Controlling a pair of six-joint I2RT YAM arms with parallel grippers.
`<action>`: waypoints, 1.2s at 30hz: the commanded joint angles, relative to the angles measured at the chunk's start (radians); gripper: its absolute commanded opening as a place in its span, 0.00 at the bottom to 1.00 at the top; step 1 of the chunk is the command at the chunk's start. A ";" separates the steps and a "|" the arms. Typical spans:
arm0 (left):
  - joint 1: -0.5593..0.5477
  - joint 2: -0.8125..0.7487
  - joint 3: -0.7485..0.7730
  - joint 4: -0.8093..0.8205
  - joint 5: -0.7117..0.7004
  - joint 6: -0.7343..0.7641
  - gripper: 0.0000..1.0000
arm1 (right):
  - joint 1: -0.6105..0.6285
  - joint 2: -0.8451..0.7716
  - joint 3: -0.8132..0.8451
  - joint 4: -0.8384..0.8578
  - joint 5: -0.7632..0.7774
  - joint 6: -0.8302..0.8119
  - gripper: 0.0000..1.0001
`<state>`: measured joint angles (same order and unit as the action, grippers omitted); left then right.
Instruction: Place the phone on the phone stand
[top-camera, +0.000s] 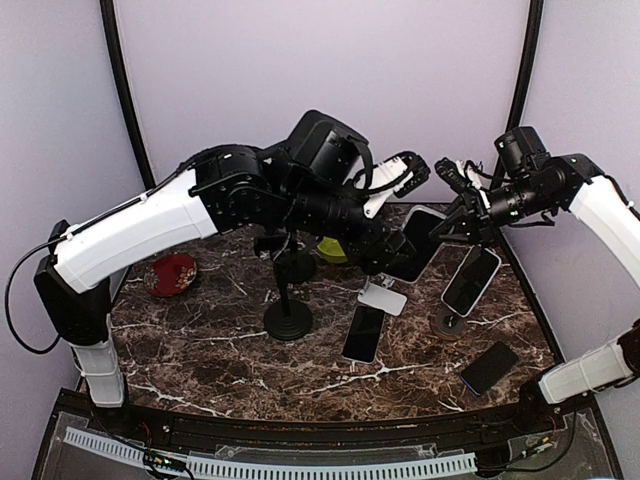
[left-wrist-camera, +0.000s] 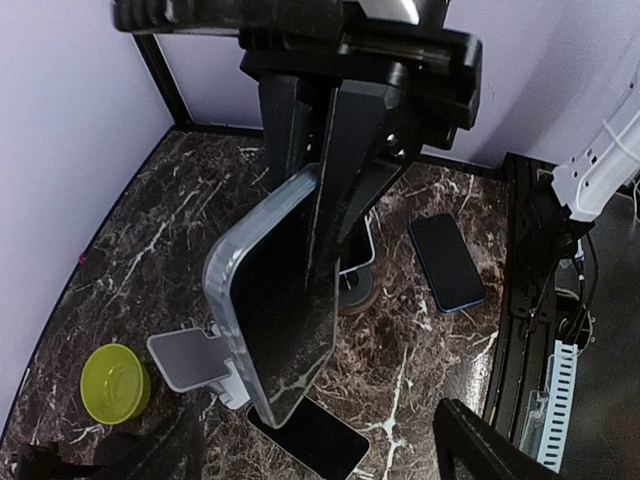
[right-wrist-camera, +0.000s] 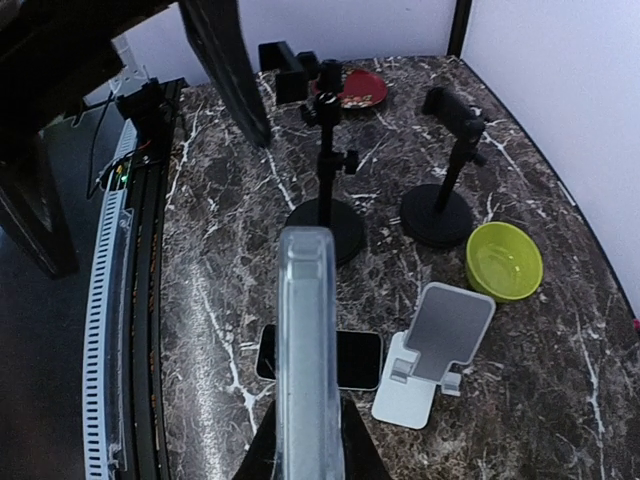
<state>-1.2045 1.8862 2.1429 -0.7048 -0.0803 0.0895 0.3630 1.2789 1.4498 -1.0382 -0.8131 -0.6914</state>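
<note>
While the right gripper (right-wrist-camera: 305, 450), at the bottom of its wrist view, clamps the clear-cased phone (right-wrist-camera: 305, 340) edge-on, long axis running straight out from it, the left gripper (left-wrist-camera: 318, 220) is open, still short of the phone, and the white phone stand (right-wrist-camera: 440, 340) sits beyond, centre-right.

The table (top-camera: 220, 350) is dark brown marble veined white, under pale lilac walls (top-camera: 400, 60). Far left is a red bowl (top-camera: 172, 274), far middle a lime-green bowl (right-wrist-camera: 504, 260). There is a white stand (right-wrist-camera: 435, 350) and black stands (top-camera: 288, 322). The raised phone (left-wrist-camera: 275, 310) has a black screen and clear case. The near-right phone (left-wrist-camera: 447, 262) is edged blue.
</note>
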 joint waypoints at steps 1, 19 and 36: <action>0.003 0.017 -0.030 -0.006 0.058 -0.008 0.81 | 0.036 -0.010 -0.013 -0.028 -0.024 -0.069 0.00; 0.106 0.045 -0.031 0.066 0.432 -0.014 0.52 | 0.104 0.037 0.051 -0.147 -0.087 -0.197 0.00; 0.126 0.100 -0.011 0.099 0.544 -0.004 0.04 | 0.111 0.042 0.035 -0.108 -0.089 -0.158 0.00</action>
<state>-1.0832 1.9804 2.1101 -0.6224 0.4156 0.0906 0.4667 1.3285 1.4624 -1.1965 -0.8555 -0.8566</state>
